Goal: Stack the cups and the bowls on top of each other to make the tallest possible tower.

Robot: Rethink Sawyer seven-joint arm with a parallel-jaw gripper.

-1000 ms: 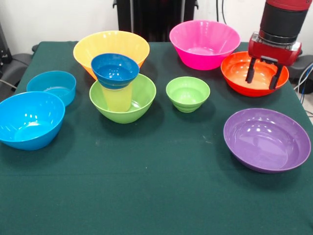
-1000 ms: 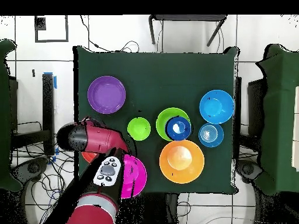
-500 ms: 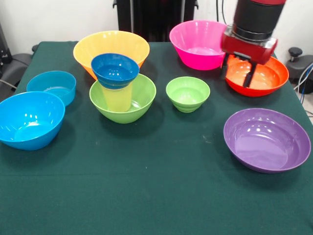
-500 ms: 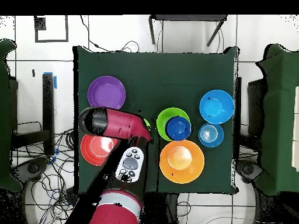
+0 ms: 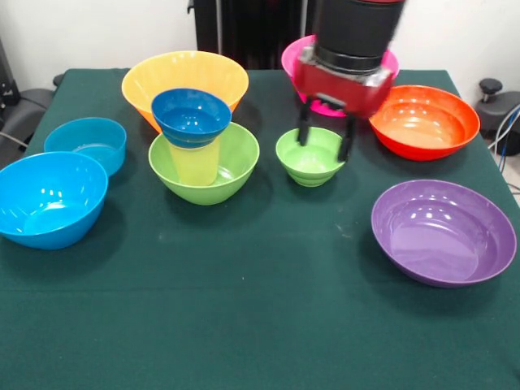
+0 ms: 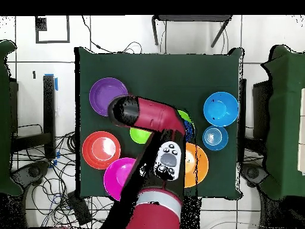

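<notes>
My gripper (image 5: 323, 145) hangs open over the small lime-green bowl (image 5: 312, 158), one finger near each side of its rim, holding nothing. To its left stands the tower: a large lime-green bowl (image 5: 236, 162) holds the yellow cup (image 5: 195, 165), and a dark blue bowl (image 5: 191, 115) sits on the cup. In the overhead view the arm (image 6: 149, 113) hides the gripper and most of the tower. Only slivers of the small green bowl (image 6: 138, 135) and the dark blue bowl (image 6: 189, 129) show there.
Loose bowls ring the table: orange-yellow (image 5: 185, 77), pink (image 5: 291, 57) partly behind the gripper, red-orange (image 5: 422, 122), purple (image 5: 443, 231), big light blue (image 5: 49, 199) and a small low light-blue one (image 5: 85, 142). Overhead they show as purple (image 6: 105, 95), red-orange (image 6: 101, 149), pink, orange-yellow and blue (image 6: 220, 108).
The gripper has swung from above the red-orange bowl leftward in the front view to above the small green bowl, still open and carrying nothing. No bowl has moved.
</notes>
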